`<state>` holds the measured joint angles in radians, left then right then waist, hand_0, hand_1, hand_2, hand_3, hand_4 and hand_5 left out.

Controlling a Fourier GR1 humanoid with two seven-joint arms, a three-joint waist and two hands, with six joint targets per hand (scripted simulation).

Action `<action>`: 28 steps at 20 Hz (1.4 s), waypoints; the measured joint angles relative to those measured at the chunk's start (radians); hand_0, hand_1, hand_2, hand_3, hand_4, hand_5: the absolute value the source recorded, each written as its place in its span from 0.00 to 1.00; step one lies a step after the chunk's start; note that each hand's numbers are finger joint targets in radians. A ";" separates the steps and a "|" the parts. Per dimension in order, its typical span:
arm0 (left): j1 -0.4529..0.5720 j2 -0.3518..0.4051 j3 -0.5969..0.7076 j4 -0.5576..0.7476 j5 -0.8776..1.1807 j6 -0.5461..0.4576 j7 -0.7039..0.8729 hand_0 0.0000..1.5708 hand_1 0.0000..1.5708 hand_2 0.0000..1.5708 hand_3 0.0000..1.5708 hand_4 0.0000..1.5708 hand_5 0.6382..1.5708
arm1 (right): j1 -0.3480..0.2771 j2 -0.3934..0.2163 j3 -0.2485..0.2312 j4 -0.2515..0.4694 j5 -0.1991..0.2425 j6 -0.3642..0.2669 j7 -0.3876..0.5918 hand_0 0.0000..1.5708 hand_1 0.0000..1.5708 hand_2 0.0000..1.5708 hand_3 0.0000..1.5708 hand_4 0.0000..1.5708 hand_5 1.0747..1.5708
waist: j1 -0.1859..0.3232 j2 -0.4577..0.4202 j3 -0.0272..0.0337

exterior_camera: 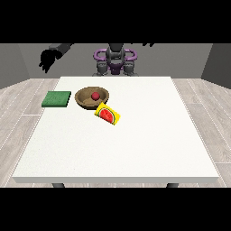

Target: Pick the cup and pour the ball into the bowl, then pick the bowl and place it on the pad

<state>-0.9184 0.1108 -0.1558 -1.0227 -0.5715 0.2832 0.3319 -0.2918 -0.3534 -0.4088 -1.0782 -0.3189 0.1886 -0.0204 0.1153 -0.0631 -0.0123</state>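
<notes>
Fingers (pixel 45 66) of hand at view's left (pixel 49 58) seen hanging relaxed, nothing held, raised beyond table (pixel 135 149). Green pad (pixel 57 99) lies left of wooden bowl (pixel 92 97); red ball (pixel 95 96) already inside. Watermelon-printed cup (pixel 108 114) lies toppled, touching bowl. Risk judged: cup nudged or ball spilled if bowl is tilted in lift. Other hand barely seen at top; fingers cannot be told.

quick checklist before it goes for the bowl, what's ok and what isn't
1. Small red ball in the round brown wooden bowl: ok.
2. Bowl upright on the large white table: ok.
3. Flat green square pad bare on top, at the view's left of the bowl and apart from it: ok.
4. Yellow cup with a watermelon print out of the way: not ok, it lies on its side against the bowl's near rim.
5. Black robot hand at the view's left free: ok, raised, holding nothing.
6. Robot hand at the view's right: cannot tell, only a sliver shows.
</notes>
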 measured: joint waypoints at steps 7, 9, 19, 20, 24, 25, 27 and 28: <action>0.012 0.081 0.281 -0.103 0.422 -0.247 -0.121 0.00 0.00 0.00 0.00 0.67 0.99 | 0.011 0.068 -0.005 0.019 0.013 -0.074 -0.048 0.00 0.00 0.00 0.00 0.46 0.99 | 0.092 0.069 0.0069; 0.011 0.130 0.343 -0.112 0.510 -0.331 -0.133 0.00 0.00 0.00 0.00 0.67 0.99 | 0.022 0.089 -0.009 0.034 0.013 -0.078 -0.088 0.00 0.00 0.00 0.00 0.47 0.99 | 0.111 0.096 0.0088; 0.056 0.292 0.477 -0.170 0.707 -0.532 -0.127 0.00 0.00 0.00 0.00 0.64 0.97 | -0.060 0.125 -0.016 0.232 0.014 -0.070 -0.246 0.00 0.00 0.00 0.00 0.37 0.97 | 0.120 0.197 0.0129; 0.075 0.296 0.481 -0.178 0.711 -0.533 -0.135 0.00 0.00 0.00 0.00 0.64 0.96 | -0.074 0.125 -0.009 0.250 0.017 -0.065 -0.252 0.00 0.00 0.00 0.00 0.37 0.98 | 0.111 0.198 0.0130; 0.088 0.343 0.512 -0.204 0.754 -0.558 -0.112 0.00 0.00 0.00 0.00 0.65 0.96 | -0.107 0.144 0.005 0.331 0.034 -0.068 -0.326 0.00 0.00 0.00 0.00 0.34 0.96 | 0.096 0.219 0.0130; 0.092 0.355 0.519 -0.213 0.765 -0.571 -0.117 0.00 0.00 0.00 0.00 0.64 0.96 | -0.118 0.131 -0.004 0.350 0.029 -0.056 -0.343 0.00 0.00 0.00 0.00 0.33 0.97 | 0.101 0.240 0.0135; 0.109 0.371 0.529 -0.236 0.782 -0.584 -0.114 0.00 0.00 0.00 0.00 0.65 0.96 | -0.134 0.124 -0.007 0.397 0.031 -0.052 -0.374 0.00 0.00 0.00 0.00 0.32 0.96 | 0.105 0.253 0.0133; 0.113 0.373 0.528 -0.251 0.788 -0.584 -0.110 0.00 0.00 0.00 0.00 0.65 0.96 | -0.153 0.121 -0.010 0.418 0.031 -0.054 -0.387 0.00 0.00 0.00 0.00 0.32 0.96 | 0.108 0.262 0.0135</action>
<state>-0.8053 0.4839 0.3721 -1.2734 0.2161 -0.3007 0.2222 -0.4453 -0.2328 -0.4185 -0.6603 -0.2877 0.1345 -0.4071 0.2236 0.1989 0.0011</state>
